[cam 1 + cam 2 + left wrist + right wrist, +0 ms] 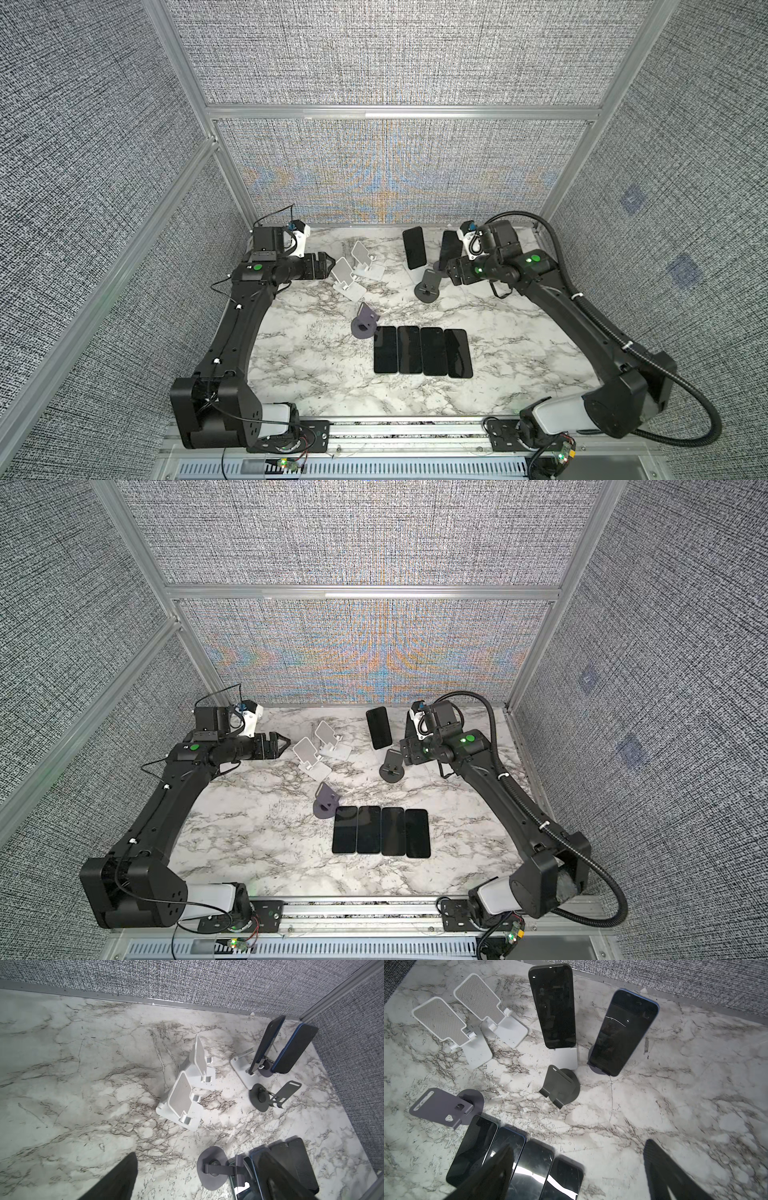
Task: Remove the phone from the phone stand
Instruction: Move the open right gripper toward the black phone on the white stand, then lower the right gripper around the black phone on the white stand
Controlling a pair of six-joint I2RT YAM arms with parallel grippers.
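Right now my right gripper [578, 1145] stands wide and empty near the blue-edged dark phone [623, 1030], which leans on its dark round stand [266, 1073] at the back right of the white marble table [498, 332]. Beside it, a black slab phone [552, 1005] sits on a white hinged stand [566, 1057]. My left gripper [328, 266] gapes wide, holding nothing.

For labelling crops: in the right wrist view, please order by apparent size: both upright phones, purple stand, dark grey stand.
1. Upright blue-edged phone and upright black phone: alike, unranked.
2. Purple stand.
3. Dark grey stand.
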